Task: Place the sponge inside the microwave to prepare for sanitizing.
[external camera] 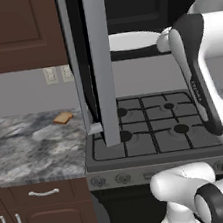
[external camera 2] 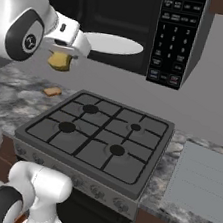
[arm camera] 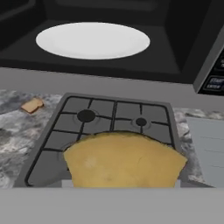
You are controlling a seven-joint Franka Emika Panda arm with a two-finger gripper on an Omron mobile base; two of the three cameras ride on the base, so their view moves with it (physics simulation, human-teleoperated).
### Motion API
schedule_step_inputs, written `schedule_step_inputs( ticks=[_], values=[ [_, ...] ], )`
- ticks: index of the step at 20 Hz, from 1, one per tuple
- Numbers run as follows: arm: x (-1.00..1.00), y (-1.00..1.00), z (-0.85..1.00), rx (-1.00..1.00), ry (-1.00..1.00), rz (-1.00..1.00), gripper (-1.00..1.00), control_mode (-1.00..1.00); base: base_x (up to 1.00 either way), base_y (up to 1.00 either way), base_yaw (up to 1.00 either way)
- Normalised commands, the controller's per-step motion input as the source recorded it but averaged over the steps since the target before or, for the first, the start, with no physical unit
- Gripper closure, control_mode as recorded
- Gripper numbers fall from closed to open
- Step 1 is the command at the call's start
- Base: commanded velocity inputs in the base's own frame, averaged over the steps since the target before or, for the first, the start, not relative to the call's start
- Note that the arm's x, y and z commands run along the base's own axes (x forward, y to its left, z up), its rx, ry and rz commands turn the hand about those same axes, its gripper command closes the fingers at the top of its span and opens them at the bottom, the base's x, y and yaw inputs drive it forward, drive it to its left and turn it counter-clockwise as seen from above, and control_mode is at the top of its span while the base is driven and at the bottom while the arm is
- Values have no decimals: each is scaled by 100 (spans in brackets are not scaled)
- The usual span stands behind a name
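1. In the right base view we see the gripper (external camera 2: 61, 55) at the upper left of the frame, clamped on the sponge (external camera 2: 59, 61), which hangs below it in the air.
2. In the hand view the sponge (arm camera: 124, 159) fills the lower centre of the frame, a mustard-yellow block held above the stove (arm camera: 109, 127).
3. The microwave (external camera 2: 177, 37) sits at the top of the right base view with its door (external camera: 100, 59) swung open; in the left base view that door stands as a grey-edged panel down the middle of the frame.
4. The white turntable (arm camera: 92, 40) lies at the top of the hand view, inside the dark cavity, beyond the sponge and apart from it.
5. A slice of bread (external camera: 63, 117) rests on the marbled counter (external camera: 32, 145) at the left of the left base view, beside the stove.
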Motion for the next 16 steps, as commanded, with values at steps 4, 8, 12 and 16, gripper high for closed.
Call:
schedule_step_inputs(
  ticks=[4,8,12,16],
  values=[
    [79,0,8,-6,1,0,100,-100,0,0,0],
    [83,0,0,0,1,0,100,-100,0,0,0],
    [95,0,0,0,1,0,100,-100,0,0,0],
    [92,0,-3,0,0,0,100,-100,0,0,0]
  ],
)
